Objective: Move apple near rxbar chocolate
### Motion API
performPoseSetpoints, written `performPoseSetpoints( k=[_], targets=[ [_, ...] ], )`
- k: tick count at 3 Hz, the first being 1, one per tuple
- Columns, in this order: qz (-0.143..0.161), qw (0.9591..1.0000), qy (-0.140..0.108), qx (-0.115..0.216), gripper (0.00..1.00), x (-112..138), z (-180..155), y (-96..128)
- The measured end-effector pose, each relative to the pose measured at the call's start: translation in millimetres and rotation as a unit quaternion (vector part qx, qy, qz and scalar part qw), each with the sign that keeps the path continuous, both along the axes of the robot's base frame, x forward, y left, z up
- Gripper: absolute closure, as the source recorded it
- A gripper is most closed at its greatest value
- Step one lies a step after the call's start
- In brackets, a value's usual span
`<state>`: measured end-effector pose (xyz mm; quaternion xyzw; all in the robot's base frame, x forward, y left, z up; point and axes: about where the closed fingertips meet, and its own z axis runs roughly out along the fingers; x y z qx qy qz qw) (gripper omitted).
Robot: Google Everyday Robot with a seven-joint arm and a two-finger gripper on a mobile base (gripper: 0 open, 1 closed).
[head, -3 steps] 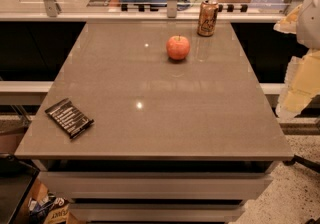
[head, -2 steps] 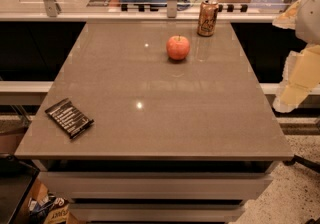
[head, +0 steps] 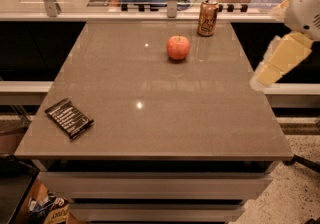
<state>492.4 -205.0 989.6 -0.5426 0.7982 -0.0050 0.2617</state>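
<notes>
Whether the jaws are standing apart or together cannot be told. The gripper (head: pixel 274 67) is hanging beyond the table's (head: pixel 150 133) right edge, slanting down-left (holding nothing). The rxbar chocolate (head: pixel 69 117) is lying at the near left corner. The apple (head: pixel 178 47) is sitting well apart, far middle, near a drink can (head: pixel 207 17).

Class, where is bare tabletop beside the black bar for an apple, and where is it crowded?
Bare table runs from the rxbar chocolate right to the front-right corner. Crowded: back edge, apple beside can. The gripper hangs off the right side.
</notes>
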Motion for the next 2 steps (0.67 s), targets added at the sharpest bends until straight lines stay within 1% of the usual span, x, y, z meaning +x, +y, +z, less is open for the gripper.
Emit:
performPoseSetpoints(
  k=[1,2],
  targets=[
    [-0.026,0.9963,-0.029,0.077,0.00,27.8,-13.8,14.4],
    [-0.048,0.9864,-0.056,0.147,0.00,50.3,-29.6,27.6]
  ],
)
